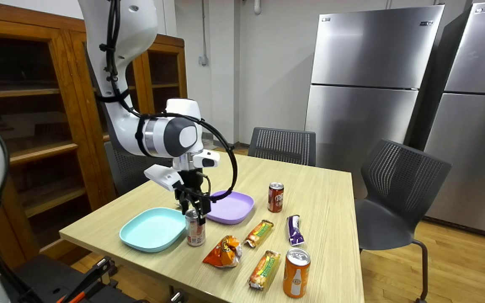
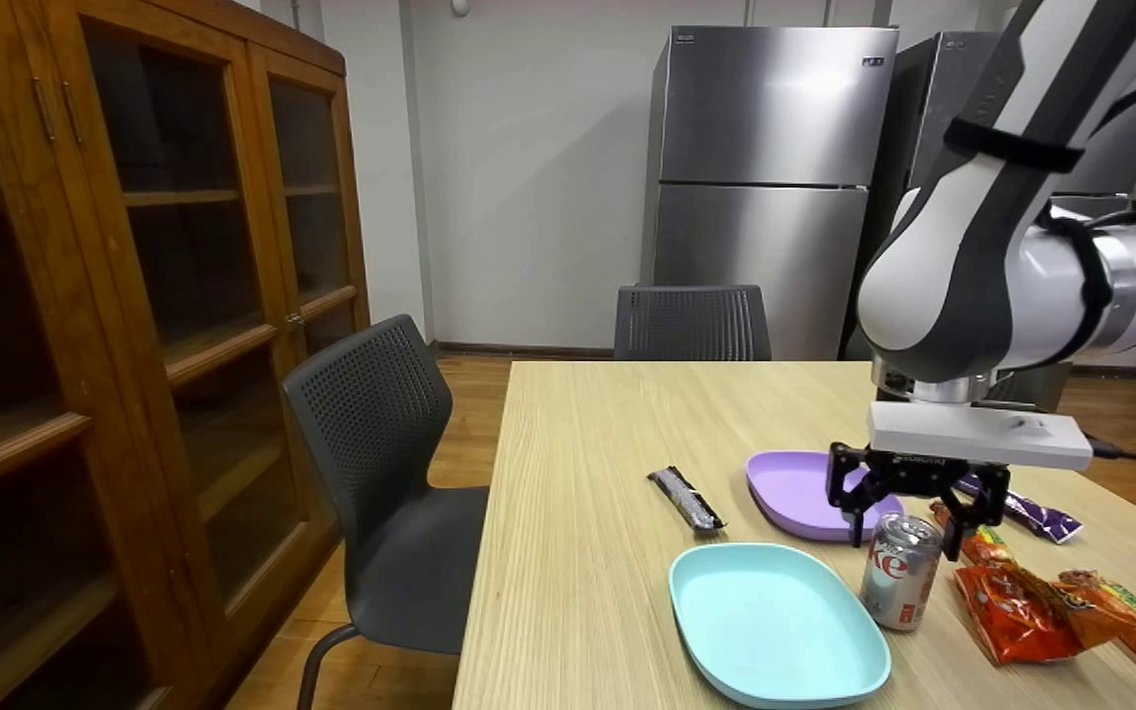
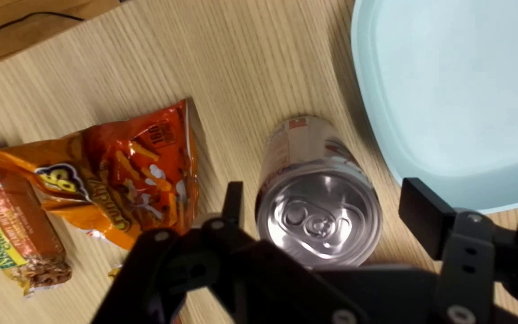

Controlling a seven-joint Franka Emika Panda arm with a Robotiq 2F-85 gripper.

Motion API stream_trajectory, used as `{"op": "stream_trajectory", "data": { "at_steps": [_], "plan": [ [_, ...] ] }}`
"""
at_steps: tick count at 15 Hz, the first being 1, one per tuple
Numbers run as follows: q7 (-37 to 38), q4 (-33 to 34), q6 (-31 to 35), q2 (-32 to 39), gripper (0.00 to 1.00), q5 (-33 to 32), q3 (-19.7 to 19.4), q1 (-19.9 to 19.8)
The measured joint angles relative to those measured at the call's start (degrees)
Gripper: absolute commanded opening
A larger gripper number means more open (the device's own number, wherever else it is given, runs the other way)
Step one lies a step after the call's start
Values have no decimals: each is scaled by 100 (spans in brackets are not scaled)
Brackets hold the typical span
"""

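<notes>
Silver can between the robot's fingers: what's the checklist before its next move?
1. Silver can upright: ok.
2. Tool open: ok.
3. Fingers on either side of the can: ok, gaps show in the wrist view.
4. Fingers low enough to grip: ok.
5. Turquoise plate clear of the nearer finger: cannot tell, they overlap in the wrist view.
6. Orange snack bag clear of the can: ok, a gap shows.

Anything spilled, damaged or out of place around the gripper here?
Nothing stands out. The silver can stands upright between the open jaws of the gripper, with gaps on both sides, and no spill shows. The orange snack bag is crumpled, but that looks ordinary for soft packaging.
</notes>
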Motion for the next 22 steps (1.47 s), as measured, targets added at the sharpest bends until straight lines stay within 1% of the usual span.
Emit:
{"op": "stream_trajectory", "data": {
  "at_steps": [1, 2, 3, 8, 13, 17, 22],
  "plan": [
    [8, 33, 0, 30, 49, 0, -23, 34],
    [13, 58, 0, 46, 42, 0, -45, 62],
    [16, 74, 0, 49, 38, 0, -77, 95],
    [39, 102, 0, 37, 38, 0, -215, 231],
    [39, 108, -61, -168, 38, 14, -222, 230],
    [39, 269, -255, -356, 38, 86, -215, 140],
    [37, 784, -604, -392, 38, 324, -73, -89]
  ]
}}
